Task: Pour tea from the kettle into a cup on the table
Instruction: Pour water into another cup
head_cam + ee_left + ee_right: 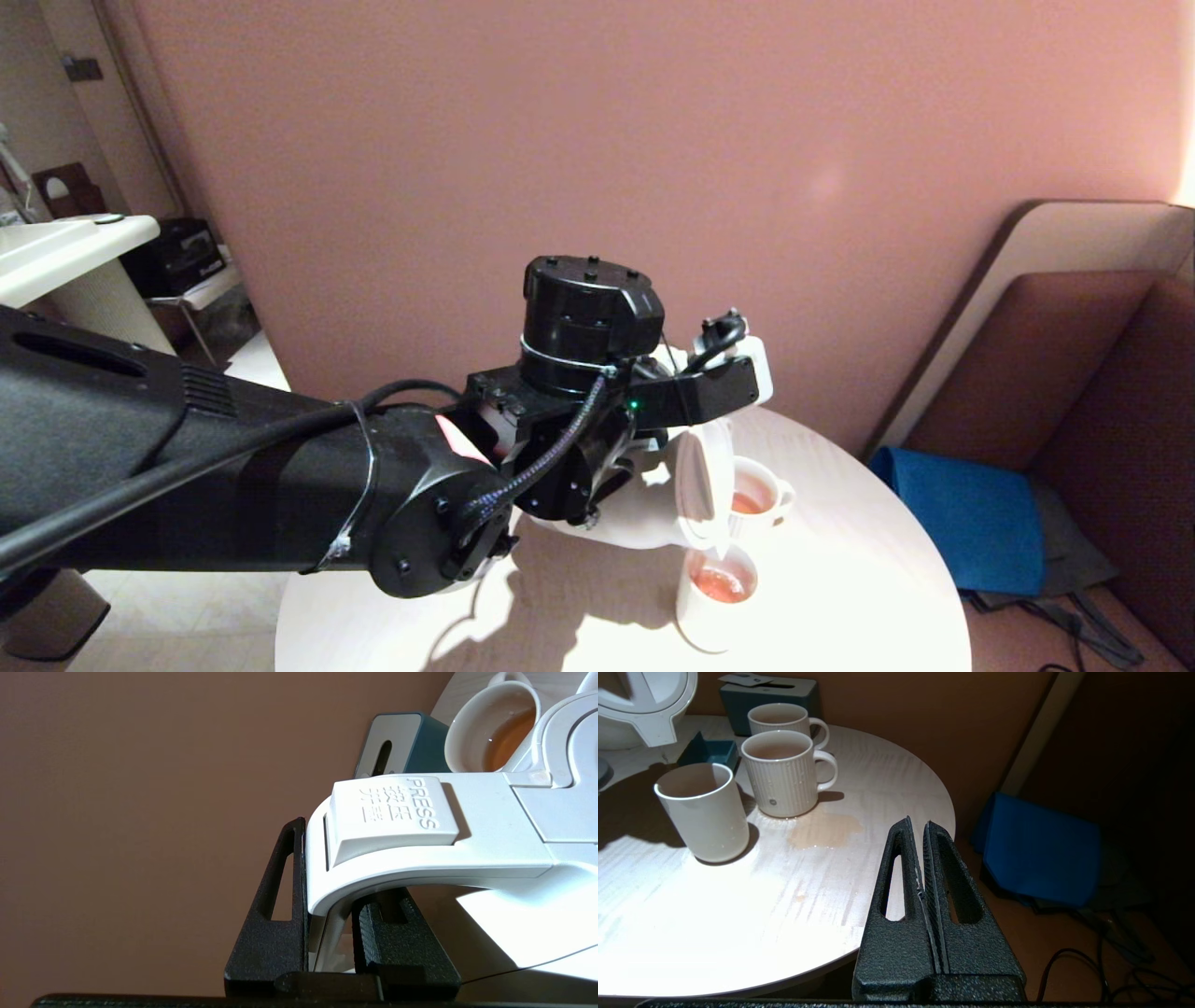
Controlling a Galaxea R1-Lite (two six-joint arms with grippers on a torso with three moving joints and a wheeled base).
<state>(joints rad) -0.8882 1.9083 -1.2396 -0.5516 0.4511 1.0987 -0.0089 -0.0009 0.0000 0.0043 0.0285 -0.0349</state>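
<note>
Left gripper: clamped on the kettle's loop handle, one finger on each side of it; the head view hides this grasp behind the wrist.
Kettle: held off the table and tipped steeply forward of the left gripper, lid facing sideways, spout down over the handleless cup. The left wrist view alone shows the "PRESS" button on the handle.
Handleless cup: directly under the spout, below and ahead of the left gripper, with orange-red tea in it.
Ribbed mug: just beyond the handleless cup, also holding tea; in the left wrist view it shows past the kettle's handle.
Second mug: behind the ribbed mug, seen from both wrists; the kettle hides it in the head view.
Spill: pale brown puddle on the table beside the ribbed mug's foot, between that mug and the right gripper; only the right wrist view shows it.
Table: round, pale wood grain, under both cups.
Right gripper: fingers pressed together with nothing between them, hanging beyond the table's edge, well apart from the cups; out of the head view.
Teal box: beyond the kettle's handle, by the wall.
</note>
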